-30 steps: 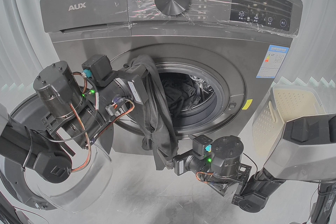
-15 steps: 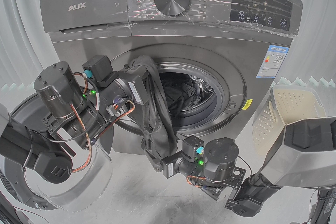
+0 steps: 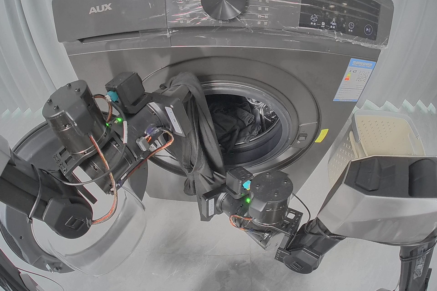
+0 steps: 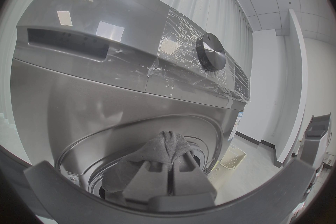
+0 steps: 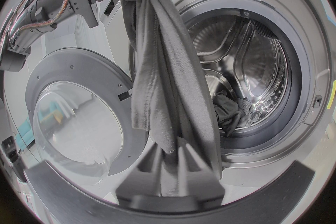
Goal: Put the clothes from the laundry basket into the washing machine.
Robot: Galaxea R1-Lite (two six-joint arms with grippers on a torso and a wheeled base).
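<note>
Partway through, by my read. Left fingers [image 4: 157,175] are clamped on the bunched top of a grey garment [image 3: 202,142]. Right fingers [image 5: 190,165] are pinched on its lower hem, well below the left fingers. The garment hangs stretched between the two pairs of fingers, outside the washer [image 3: 136,10], across the near side of the drum [image 5: 245,60] mouth. Whether it touches the rim I cannot tell.

Done: the door [image 5: 80,119] is swung wide open, on the far side of the left fingers from the drum. Dark clothes [image 5: 231,112] already lie at the bottom of the drum, beyond the right fingers. So at least one piece looks loaded.

Left: this garment is not yet in. Both ends need to go past the rim before the fingers let go, or the hem will likely trail out over the lip.

The basket [image 3: 382,132] sits well apart from both pairs of fingers, on the right arm's side, upright with its mouth facing up. The part in sight holds no clothes, and the rest is hidden behind the right arm. This may be the last piece, but I cannot confirm that.
</note>
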